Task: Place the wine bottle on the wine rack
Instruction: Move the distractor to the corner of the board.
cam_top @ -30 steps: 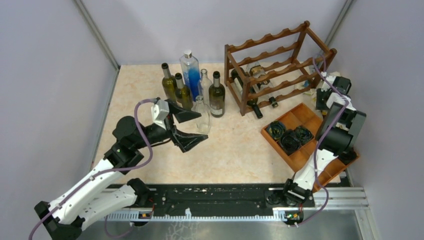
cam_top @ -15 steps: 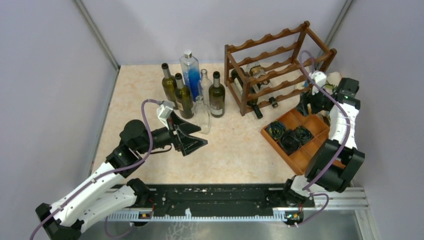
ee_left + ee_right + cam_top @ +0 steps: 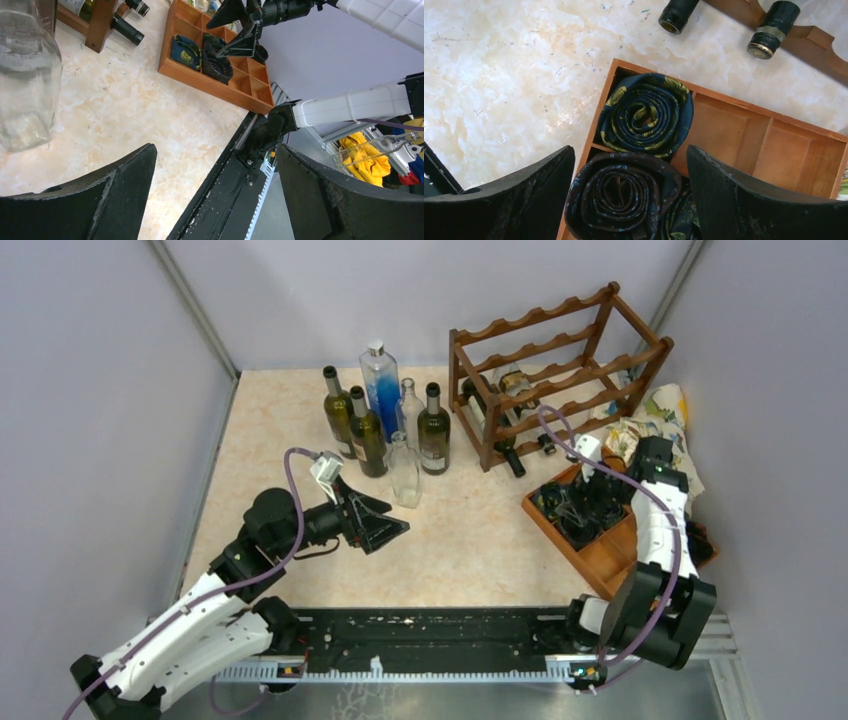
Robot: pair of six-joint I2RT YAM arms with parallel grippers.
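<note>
The dark wooden wine rack (image 3: 540, 313) stands at the back right, with bottles lying in its lower tiers (image 3: 497, 437). Several upright bottles stand left of it, among them a dark green wine bottle (image 3: 434, 435) and a clear empty one (image 3: 404, 475). My left gripper (image 3: 385, 527) is open and empty, a little nearer than the clear bottle (image 3: 25, 75) and apart from it. My right gripper (image 3: 572, 508) is open over the wooden tray (image 3: 600, 555), its fingers either side of a rolled tie (image 3: 624, 195), with nothing held.
Two bottle necks (image 3: 676, 14) (image 3: 771, 32) stick out of the rack's bottom rail (image 3: 814, 45) just beyond the tray (image 3: 734, 130). A patterned cloth (image 3: 650, 425) lies right of the rack. A tall bottle with blue liquid (image 3: 380, 385) stands at the back.
My right arm swung from beside the rack's right end up and over the tray and its jaws opened. The left gripper came lower near the clear bottle.
</note>
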